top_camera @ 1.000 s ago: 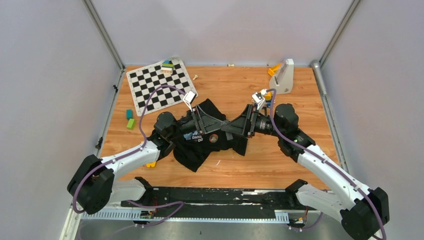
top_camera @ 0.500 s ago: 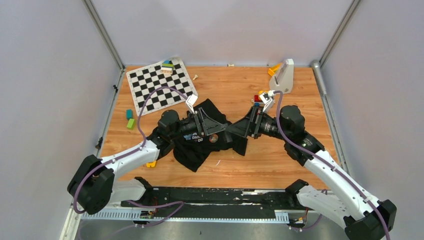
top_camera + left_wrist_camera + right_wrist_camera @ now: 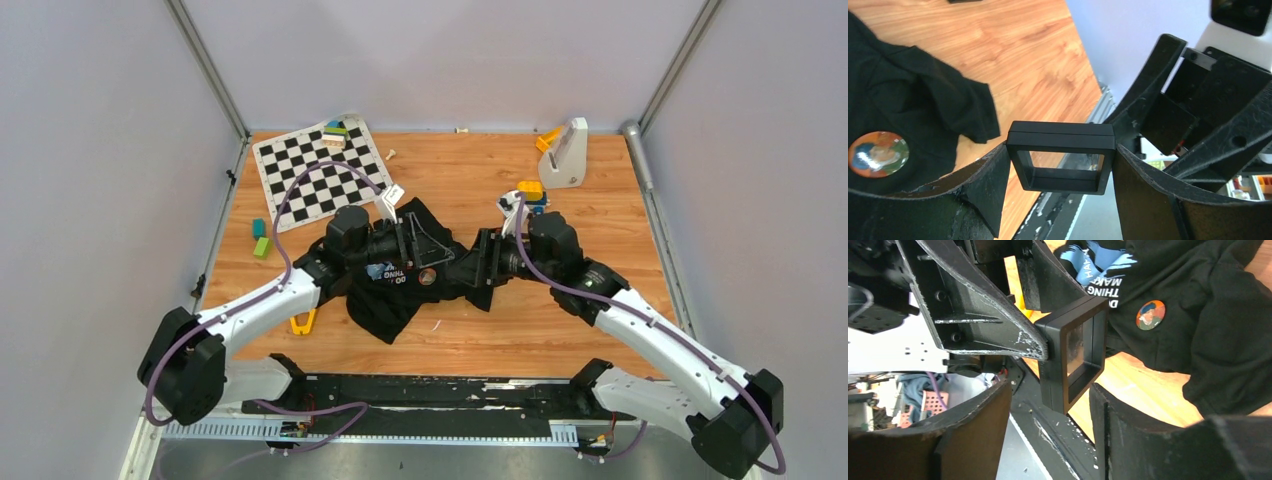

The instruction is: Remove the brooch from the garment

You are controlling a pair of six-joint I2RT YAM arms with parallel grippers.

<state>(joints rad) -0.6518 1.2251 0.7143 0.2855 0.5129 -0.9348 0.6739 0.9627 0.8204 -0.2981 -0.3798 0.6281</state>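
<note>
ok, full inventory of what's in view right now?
T-shirt: 1, black with light-blue print and white lettering, crumpled mid-table
brooch: 1, round, orange-brown, on the T-shirt
square frame: 1, black, between the two hands
checkered mat: 1, black and white, far left
block stack: 1, multicoloured, on the mat's far corner
loose blocks: 2, teal and green, left edge
yellow piece: 1, beside the left arm
white stand: 1, far right, orange part behind it
small blocks: count unclear, yellow and blue, by the right arm
table: 1, wood
left hand: black, shut on the square frame
right hand: black, open, fingers either side of the frame
</note>
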